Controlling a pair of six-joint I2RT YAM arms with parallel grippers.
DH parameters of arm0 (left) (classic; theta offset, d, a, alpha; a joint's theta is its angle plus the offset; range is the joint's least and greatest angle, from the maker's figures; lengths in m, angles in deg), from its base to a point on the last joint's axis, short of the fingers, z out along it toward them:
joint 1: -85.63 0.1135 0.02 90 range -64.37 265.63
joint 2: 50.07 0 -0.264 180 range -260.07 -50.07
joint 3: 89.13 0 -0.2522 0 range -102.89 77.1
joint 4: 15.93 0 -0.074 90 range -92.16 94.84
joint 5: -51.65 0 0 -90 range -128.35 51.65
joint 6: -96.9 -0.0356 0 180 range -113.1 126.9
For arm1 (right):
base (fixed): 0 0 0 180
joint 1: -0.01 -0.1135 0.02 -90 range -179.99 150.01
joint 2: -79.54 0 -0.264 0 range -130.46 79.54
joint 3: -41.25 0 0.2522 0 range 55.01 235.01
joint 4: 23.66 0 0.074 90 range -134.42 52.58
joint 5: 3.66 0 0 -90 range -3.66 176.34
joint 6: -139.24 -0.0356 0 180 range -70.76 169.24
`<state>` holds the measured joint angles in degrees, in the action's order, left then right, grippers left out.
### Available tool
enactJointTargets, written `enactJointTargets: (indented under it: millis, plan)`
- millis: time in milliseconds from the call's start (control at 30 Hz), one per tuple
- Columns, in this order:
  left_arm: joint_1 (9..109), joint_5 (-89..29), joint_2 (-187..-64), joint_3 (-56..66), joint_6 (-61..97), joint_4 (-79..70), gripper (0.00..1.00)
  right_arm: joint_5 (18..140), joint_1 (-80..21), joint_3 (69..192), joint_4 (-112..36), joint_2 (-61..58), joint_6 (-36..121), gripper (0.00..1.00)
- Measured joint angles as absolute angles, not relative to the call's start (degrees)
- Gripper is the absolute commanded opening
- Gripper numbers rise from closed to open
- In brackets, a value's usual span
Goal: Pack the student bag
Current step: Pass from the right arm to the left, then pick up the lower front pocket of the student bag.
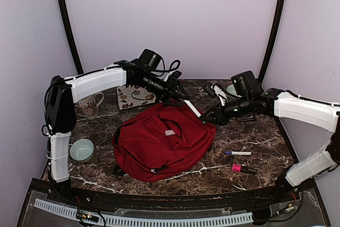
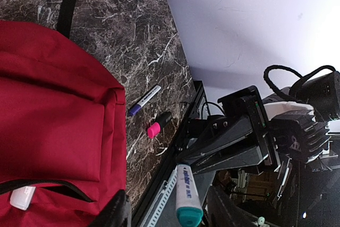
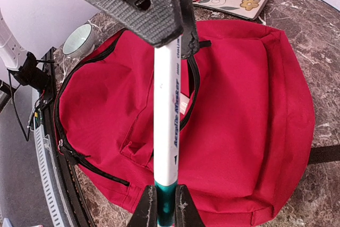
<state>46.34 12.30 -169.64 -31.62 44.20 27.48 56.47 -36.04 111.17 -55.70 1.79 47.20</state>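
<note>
A worktop [image 1: 255, 131] patterned as dark brown marble with white veining is enclosed by plain pale lilac walls [image 1: 175, 19] at the back and sides. A dark curved pole [image 1: 66, 19] is set at the left back corner, a second pole [image 1: 275, 19] at the right. Soft, even light is cast throughout. A white perforated strip [image 1: 159, 219] is fixed along the near edge.

- Bag [image 1: 154, 150] is showing dark red.
- Marker [image 3: 167, 110] is showing white, teal end.
- Table [image 1: 260, 131] is showing brown marble, white veins.
- Notebook [image 1: 135, 97] is showing florals.
</note>
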Motion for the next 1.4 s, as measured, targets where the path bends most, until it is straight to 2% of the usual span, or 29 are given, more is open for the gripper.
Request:
enactJointTargets:
  millis: [233, 467, 567, 667, 767, 933, 1233, 1400]
  plan:
    - [46.3, 13.6, -169.8, -31.6, 44.5, 27.3, 0.25, 56.4, -36.4, 113.6, -55.9, -0.7, 48.6, 0.00]
    - [46.3, 14.4, -169.9, -31.6, 44.5, 27.0, 0.15, 56.5, -36.5, 114.0, -56.8, -0.7, 49.9, 0.00]
    - [46.3, 15.1, -169.9, -31.6, 44.7, 26.8, 0.00, 56.6, -36.5, 114.0, -57.2, -0.7, 50.7, 0.00]
    - [46.3, 15.3, -169.9, -31.6, 44.8, 26.6, 0.00, 57.1, -36.6, 114.0, -57.4, -0.7, 51.0, 0.00]
    - [46.3, 15.3, -170.0, -31.6, 44.9, 26.6, 0.00, 58.3, -36.8, 114.4, -57.8, -0.8, 50.4, 0.23]
    - [46.4, 14.1, -170.0, -31.6, 44.7, 26.9, 0.00, 61.7, -36.9, 115.9, -58.1, -2.3, 46.7, 0.47]
    - [46.4, 4.3, -168.0, -29.7, 42.7, 31.0, 0.00, 69.9, -36.8, 120.9, -61.0, -7.5, 41.4, 0.58]
    - [46.4, -3.9, -162.2, -24.3, 41.8, 33.1, 0.00, 72.3, -36.8, 123.8, -63.4, -11.6, 41.0, 0.60]
